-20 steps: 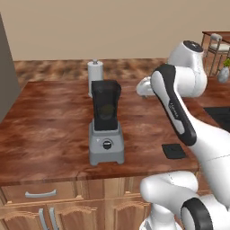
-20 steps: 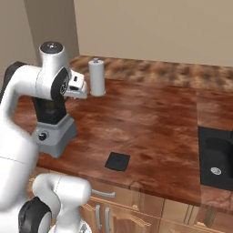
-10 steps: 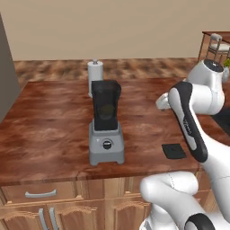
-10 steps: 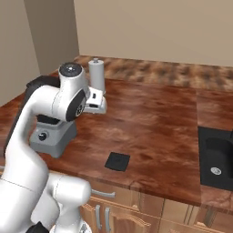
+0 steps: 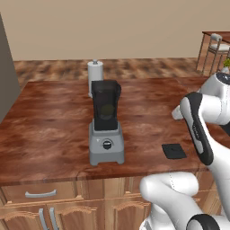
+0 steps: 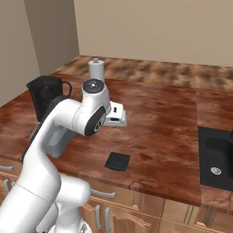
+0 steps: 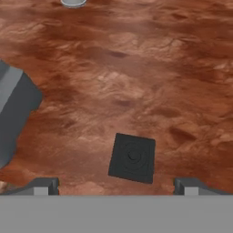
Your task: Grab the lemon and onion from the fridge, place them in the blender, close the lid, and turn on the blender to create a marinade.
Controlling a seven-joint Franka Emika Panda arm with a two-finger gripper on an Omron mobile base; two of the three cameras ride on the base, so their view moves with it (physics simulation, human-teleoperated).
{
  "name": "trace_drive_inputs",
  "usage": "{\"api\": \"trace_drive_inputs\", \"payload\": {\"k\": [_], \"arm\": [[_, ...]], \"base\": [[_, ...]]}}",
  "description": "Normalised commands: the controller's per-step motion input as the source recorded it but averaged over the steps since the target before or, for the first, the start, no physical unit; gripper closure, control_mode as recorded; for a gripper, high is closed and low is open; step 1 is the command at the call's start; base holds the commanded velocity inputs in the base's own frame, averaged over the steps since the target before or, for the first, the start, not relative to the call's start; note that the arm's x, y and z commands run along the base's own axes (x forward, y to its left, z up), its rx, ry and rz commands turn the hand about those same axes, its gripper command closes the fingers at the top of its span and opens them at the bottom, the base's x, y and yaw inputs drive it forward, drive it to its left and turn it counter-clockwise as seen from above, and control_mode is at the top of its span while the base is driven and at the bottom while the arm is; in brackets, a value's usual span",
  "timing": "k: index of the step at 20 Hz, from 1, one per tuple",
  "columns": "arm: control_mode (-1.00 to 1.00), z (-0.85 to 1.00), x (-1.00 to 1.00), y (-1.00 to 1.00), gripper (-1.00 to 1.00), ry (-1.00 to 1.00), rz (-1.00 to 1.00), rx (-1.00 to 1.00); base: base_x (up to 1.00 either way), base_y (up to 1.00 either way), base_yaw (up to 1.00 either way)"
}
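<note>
The blender [image 5: 106, 143] stands on the counter, its dark jar [image 5: 106, 104] open at the top. A yellowish shape, the lemon [image 5: 107, 112], shows through the jar. The onion is hidden. The black square lid [image 7: 133, 158] lies flat on the counter, right of the blender [image 6: 58, 136]. My gripper [image 7: 117, 187] hovers above the counter just short of the lid [image 6: 118, 160], open, fingertips [image 7: 45, 185] wide apart with nothing between them. The grey fridge [image 5: 5, 76] is at the left edge.
A white paper-towel roll [image 5: 95, 74] stands behind the blender. A dark sink [image 6: 216, 159] is set into the counter at the right. Bare brown counter [image 5: 49, 121] spreads around the lid. Drawers and cabinet doors [image 5: 40, 197] run below the front edge.
The arm has swung from over the blender to the right and down toward the lid. The gripper stays open. The blender and lid have not moved.
</note>
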Motion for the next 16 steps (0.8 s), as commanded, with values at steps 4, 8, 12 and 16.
{"api": "trace_drive_inputs", "payload": {"k": [4, 8, 12, 16], "arm": [[-1.00, -0.73, 0.00, -0.54, -1.00, 0.02, -0.02, 0.00], [-1.00, -0.65, 0.00, -0.28, -1.00, 0.08, -0.05, 0.00], [-1.00, -0.51, 0.06, -0.16, -1.00, 0.12, -0.04, 0.02], [-1.00, -0.41, 0.12, -0.01, -1.00, 0.13, -0.01, 0.03]], "base": [[0.00, 0.00, 0.00], [0.00, 0.00, 0.00], [0.00, 0.00, 0.00], [0.00, 0.00, 0.00]]}}
